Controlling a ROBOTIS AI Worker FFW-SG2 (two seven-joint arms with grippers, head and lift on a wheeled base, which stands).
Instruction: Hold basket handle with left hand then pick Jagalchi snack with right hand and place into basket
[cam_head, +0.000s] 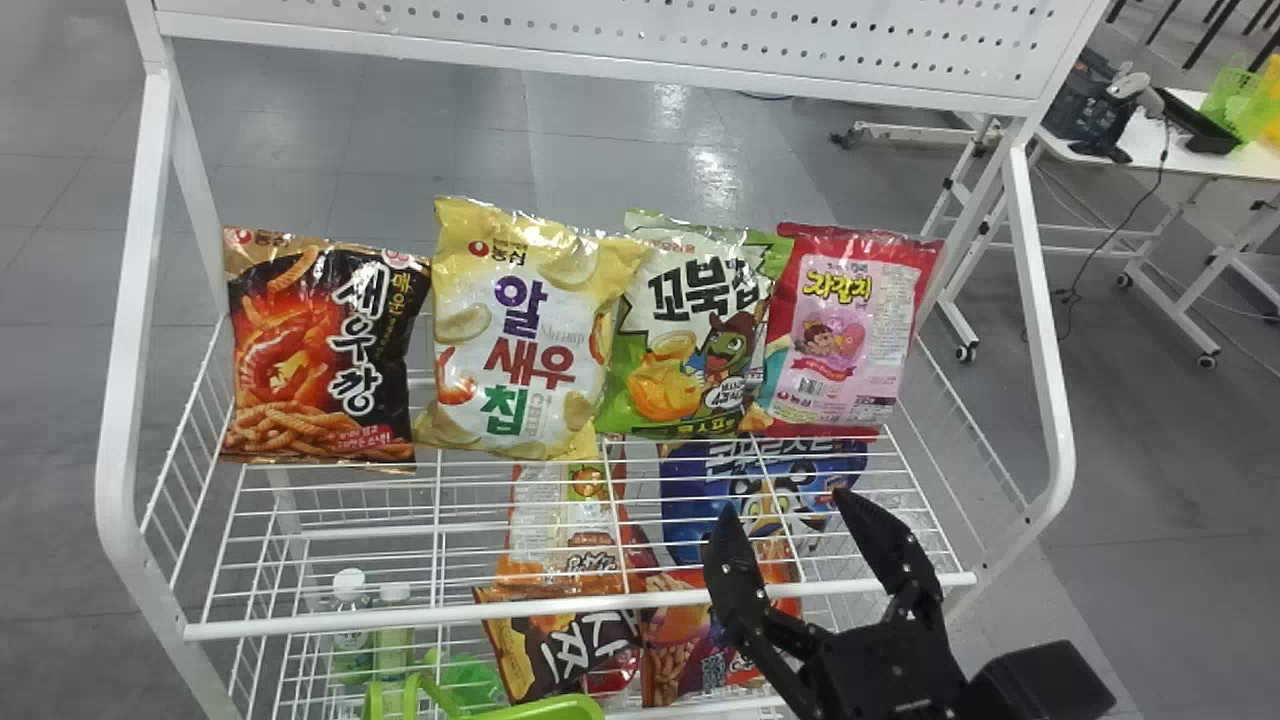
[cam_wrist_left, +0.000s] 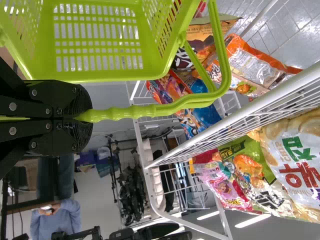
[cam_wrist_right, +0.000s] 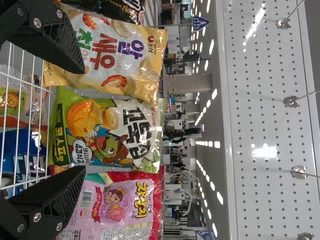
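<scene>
Grey tiled floor (cam_head: 60, 420) spreads behind the white wire shelf (cam_head: 560, 608), with a table (cam_head: 1185, 160) at the upper right of the head view. A perforated panel (cam_head: 600, 40) crosses the top of the frame; the right wrist view adds its metal hooks (cam_wrist_right: 291, 101) and rows of ceiling lights (cam_wrist_right: 207, 144).

The snack (cam_head: 840, 340) stands at the right end of the upper row, right of centre in the head view, just beside the green bag (cam_head: 690, 330). The yellow bag (cam_head: 525, 340) and the black bag (cam_head: 320, 350) complete the row toward the left.

The right gripper (cam_head: 790, 508) is at the lower right of the head view, fingers spread wide with nothing between them; the right wrist view shows the ribbing on their inner faces. The left wrist view shows the left gripper (cam_wrist_left: 82, 117) closed on the wavy grip of the basket's handle (cam_wrist_left: 120, 114), and the slotted plastic walls of the basket (cam_wrist_left: 115, 77). The head view has green curves of plastic at its bottom edge, left of centre.

The snack is a glossy, puffed pouch with crinkled seams, red around a pink panel. Its printed face is toward the head camera, top seam up, and its long axis runs up the frame, tilted slightly right.
</scene>
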